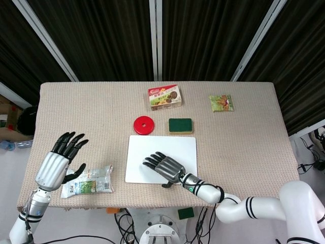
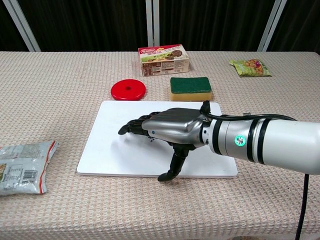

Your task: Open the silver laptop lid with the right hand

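The silver laptop (image 1: 172, 148) (image 2: 110, 145) lies flat and closed in the middle of the table. My right hand (image 1: 163, 167) (image 2: 167, 129) hovers palm-down over the laptop's front half, fingers spread toward the left, holding nothing. Its thumb (image 2: 173, 167) hangs down at the laptop's front edge; whether it touches the edge is unclear. My left hand (image 1: 60, 158) is raised at the table's left front corner, fingers apart and empty; the chest view does not show it.
A snack bag (image 1: 87, 181) (image 2: 22, 165) lies at the front left. Behind the laptop sit a red disc (image 1: 143, 125) (image 2: 128, 90) and a green sponge (image 1: 181, 125) (image 2: 190, 87). A biscuit box (image 1: 164, 96) (image 2: 163, 59) and a small green packet (image 1: 221, 103) (image 2: 251, 67) are further back.
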`<move>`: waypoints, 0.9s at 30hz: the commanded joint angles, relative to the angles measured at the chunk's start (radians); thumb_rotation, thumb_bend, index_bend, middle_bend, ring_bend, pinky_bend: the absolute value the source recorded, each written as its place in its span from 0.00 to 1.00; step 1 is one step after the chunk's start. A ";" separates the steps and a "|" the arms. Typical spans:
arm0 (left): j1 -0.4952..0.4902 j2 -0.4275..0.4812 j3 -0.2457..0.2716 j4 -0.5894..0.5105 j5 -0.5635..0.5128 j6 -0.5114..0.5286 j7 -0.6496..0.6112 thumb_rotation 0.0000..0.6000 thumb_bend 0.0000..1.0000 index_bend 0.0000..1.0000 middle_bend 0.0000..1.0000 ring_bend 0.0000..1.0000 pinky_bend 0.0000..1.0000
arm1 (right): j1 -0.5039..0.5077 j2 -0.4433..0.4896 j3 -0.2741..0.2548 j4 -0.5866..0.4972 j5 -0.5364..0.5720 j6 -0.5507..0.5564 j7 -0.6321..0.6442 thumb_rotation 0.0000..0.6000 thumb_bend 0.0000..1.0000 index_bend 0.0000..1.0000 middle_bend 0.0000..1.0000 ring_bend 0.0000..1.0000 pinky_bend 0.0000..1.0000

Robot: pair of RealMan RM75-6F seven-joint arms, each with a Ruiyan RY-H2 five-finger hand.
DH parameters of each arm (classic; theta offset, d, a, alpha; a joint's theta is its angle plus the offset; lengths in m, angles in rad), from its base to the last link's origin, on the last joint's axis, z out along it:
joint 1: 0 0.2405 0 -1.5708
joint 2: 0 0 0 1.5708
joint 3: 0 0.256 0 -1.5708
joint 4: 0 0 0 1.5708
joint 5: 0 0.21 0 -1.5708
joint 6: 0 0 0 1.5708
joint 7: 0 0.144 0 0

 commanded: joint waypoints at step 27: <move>0.064 -0.144 0.096 0.173 -0.096 -0.113 -0.117 1.00 0.30 0.18 0.13 0.03 0.09 | 0.138 -0.001 0.082 -0.106 0.445 0.183 -0.461 1.00 0.79 0.00 0.00 0.00 0.00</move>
